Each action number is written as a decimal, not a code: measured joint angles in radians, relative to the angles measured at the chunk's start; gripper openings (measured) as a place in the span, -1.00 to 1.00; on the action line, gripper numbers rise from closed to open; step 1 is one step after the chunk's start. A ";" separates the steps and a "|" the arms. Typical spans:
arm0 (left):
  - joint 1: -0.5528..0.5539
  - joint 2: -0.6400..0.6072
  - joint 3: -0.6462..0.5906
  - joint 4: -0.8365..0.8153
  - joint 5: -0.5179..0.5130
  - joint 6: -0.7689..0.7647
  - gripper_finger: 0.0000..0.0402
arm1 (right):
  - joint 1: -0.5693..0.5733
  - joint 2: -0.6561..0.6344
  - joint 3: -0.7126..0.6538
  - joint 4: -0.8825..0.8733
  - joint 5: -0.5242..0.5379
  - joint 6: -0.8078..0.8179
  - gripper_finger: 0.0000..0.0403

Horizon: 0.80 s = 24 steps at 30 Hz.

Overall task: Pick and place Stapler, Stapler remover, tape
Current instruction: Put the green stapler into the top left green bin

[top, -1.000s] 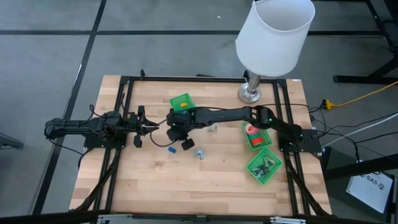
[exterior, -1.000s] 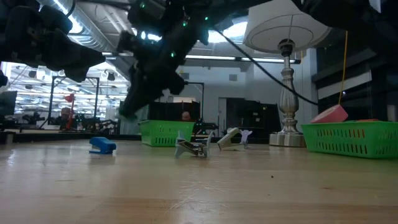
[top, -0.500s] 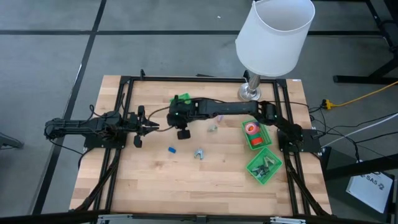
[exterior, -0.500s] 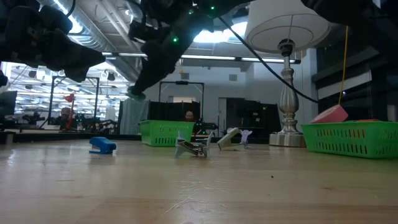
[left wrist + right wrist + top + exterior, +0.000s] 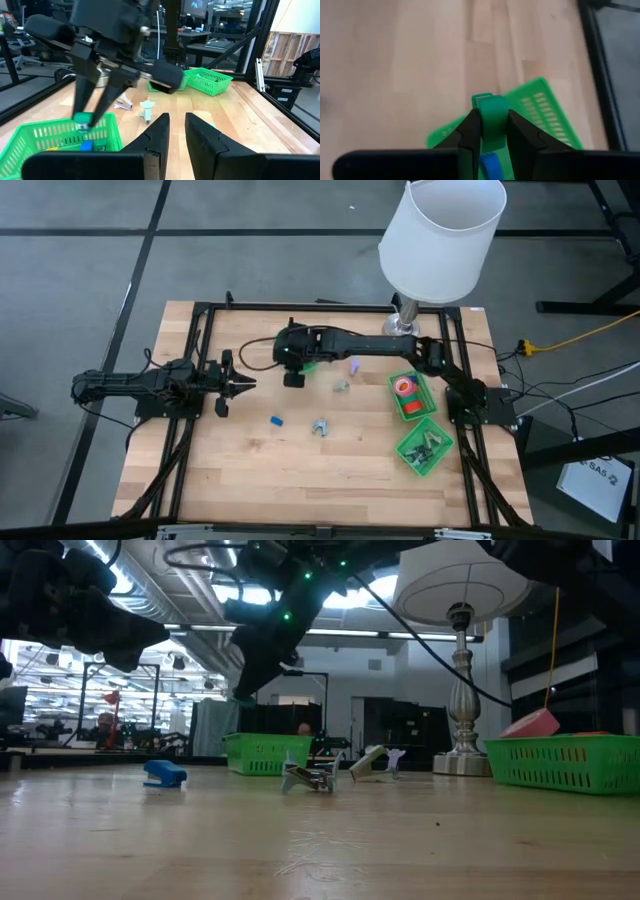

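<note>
My right gripper [image 5: 491,131] hangs over the far green basket [image 5: 540,115], shut on a small green stapler [image 5: 491,115]. The left wrist view shows the same gripper [image 5: 84,116] above that basket [image 5: 50,134], which holds a blue stapler [image 5: 87,146]. From above, the right arm hides most of this basket [image 5: 312,364]. On the table lie another blue stapler [image 5: 275,421] and a metal staple remover [image 5: 321,426]. A red tape roll [image 5: 403,388] sits in a basket at the right. My left gripper [image 5: 247,385] waits at the table's left, fingers a narrow gap apart. My right gripper pinches the green stapler's end [image 5: 492,125] between its two fingers [image 5: 470,132]. It comes from above, pointing down. The stapler is lifted clear and sticks out below the fingertips [image 5: 82,118], above the basket's inside.
Two small removers [image 5: 342,387] [image 5: 353,365] lie near the table's middle. Two green baskets stand at the right, one with tape [image 5: 412,408], one with removers [image 5: 425,445]. A lamp base [image 5: 400,330] stands at the far right under a white shade [image 5: 440,240].
My right gripper has risen and moved from the middle of the table toward the far edge, carrying the green stapler, and now stands over the far green basket. My left arm has kept still.
</note>
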 joint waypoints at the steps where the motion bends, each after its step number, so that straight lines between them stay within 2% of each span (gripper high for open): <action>1: 0.000 0.000 0.000 0.000 0.000 0.000 -0.71 | -0.004 0.000 0.000 -0.003 0.010 0.002 -0.66; 13: 0.000 0.000 0.000 0.000 0.000 0.000 -0.71 | -0.072 0.005 0.000 -0.033 0.024 0.050 -0.66; 24: 0.000 0.000 0.000 0.000 -0.001 0.000 -0.71 | -0.116 0.005 0.000 -0.039 -0.015 0.124 -0.66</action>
